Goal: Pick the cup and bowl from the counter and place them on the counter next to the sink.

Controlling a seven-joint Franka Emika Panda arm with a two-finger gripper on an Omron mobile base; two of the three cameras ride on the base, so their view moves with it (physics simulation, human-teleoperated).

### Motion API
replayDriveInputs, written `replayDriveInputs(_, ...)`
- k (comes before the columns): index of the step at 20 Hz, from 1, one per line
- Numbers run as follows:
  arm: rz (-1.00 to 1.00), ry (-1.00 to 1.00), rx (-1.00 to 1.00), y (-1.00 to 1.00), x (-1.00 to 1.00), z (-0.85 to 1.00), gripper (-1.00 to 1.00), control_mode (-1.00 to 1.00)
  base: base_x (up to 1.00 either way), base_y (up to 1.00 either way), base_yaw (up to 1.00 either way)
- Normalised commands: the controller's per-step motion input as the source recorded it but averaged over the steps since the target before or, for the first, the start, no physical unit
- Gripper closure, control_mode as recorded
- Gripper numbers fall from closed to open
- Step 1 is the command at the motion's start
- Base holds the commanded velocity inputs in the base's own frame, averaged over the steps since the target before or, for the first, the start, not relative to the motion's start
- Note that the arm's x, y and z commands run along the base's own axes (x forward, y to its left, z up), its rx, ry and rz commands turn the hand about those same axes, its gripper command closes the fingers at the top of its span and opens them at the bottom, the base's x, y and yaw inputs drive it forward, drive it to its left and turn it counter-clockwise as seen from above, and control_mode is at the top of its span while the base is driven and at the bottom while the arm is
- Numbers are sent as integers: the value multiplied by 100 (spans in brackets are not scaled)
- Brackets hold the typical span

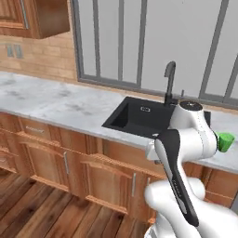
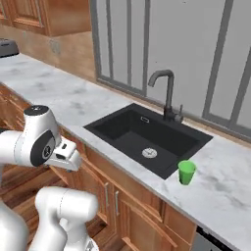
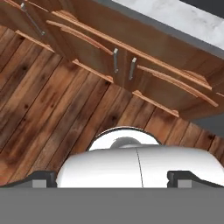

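The cup (image 2: 186,172), a small bright green tumbler, stands upright on the white marble counter (image 2: 223,188) just right of the black sink (image 2: 147,137). In the left base view my arm hides part of the cup (image 1: 227,141). The bowl is out of view. My gripper (image 3: 113,178) is open, its two dark fingertips (image 3: 41,177) wide apart with nothing between them. It hangs in front of the cabinets, left of the sink and well away from the cup, and looks down at the wooden floor and the cabinet fronts (image 3: 122,65).
A tall dark faucet (image 2: 166,93) rises behind the basin, with a window behind it. A long stretch of counter (image 1: 51,100) runs left of the sink. A dark appliance (image 2: 7,47) sits at the far left. Wall cabinets (image 1: 32,18) hang above.
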Motion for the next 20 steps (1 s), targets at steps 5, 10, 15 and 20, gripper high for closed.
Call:
replayDriveInputs(5,0,0,0,0,0,0,-100,100,0,-3,66)
replayDriveInputs(10,0,0,0,0,0,0,-100,100,0,-17,71)
replayDriveInputs(15,0,0,0,0,0,0,-100,100,0,-18,70)
replayDriveInputs(20,0,0,0,0,0,0,-100,100,0,-22,66)
